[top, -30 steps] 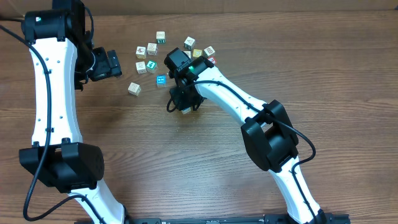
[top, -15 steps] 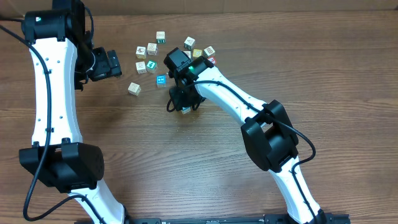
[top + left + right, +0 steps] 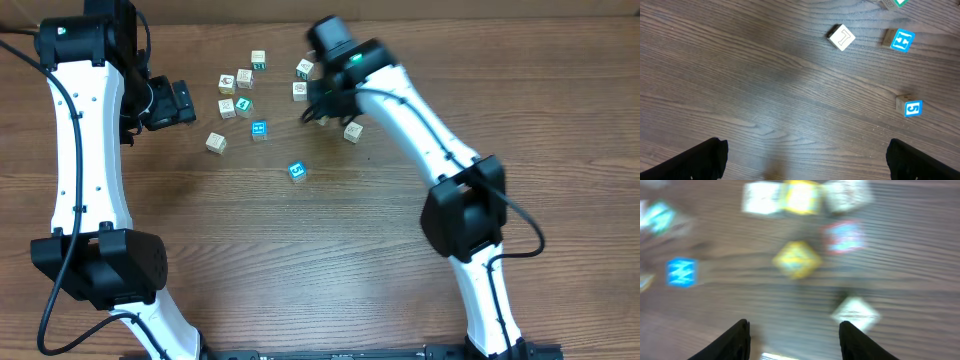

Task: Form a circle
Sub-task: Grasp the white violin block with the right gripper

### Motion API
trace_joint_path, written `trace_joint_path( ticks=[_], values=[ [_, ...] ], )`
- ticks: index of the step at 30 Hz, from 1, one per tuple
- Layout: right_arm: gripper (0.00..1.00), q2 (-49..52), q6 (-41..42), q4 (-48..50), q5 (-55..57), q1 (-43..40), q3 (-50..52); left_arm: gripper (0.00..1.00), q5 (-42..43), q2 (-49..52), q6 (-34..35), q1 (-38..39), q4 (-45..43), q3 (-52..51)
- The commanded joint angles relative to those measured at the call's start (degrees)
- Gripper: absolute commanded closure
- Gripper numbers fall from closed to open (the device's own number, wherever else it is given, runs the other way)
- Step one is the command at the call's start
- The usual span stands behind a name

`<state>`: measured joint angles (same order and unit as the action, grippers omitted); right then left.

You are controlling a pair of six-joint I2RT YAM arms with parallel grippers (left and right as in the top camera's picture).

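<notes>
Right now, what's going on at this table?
Two robot arms are working over small printed cubes scattered on a wooden table. The right gripper hovers open and empty above the far cluster. A yellow cube and a red cube lie just ahead of it, though that view is blurred. The left gripper is open and empty, off to its own side. One blue cube lies alone, apart from a second blue cube. No ring is formed yet.

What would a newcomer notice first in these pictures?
A lone bright blue cube sits apart on the wooden table, nearer the robot than the scatter of printed cubes. The right gripper hangs open and empty over that scatter, a yellow cube just ahead of it in its blurred wrist view.
</notes>
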<state>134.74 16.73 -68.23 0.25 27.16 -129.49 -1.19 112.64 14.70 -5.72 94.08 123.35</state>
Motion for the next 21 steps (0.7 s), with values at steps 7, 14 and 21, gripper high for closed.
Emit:
trace_joint_path(
  ticks=[7,14,21],
  values=[
    [0.42,-1.88,5.6,-0.83,1.18,-7.39,3.13,0.0,-0.72,0.5,0.76,0.17,-0.07,0.11],
    [0.39,-1.86,6.05,4.35,0.98,-6.99,10.23,0.01,-0.72,0.5,0.74,0.15,-0.07,0.11],
    [0.37,-1.86,6.05,9.4,1.01,-4.96,14.99,0.0,-0.72,0.5,0.76,0.15,-0.07,0.11]
  ],
)
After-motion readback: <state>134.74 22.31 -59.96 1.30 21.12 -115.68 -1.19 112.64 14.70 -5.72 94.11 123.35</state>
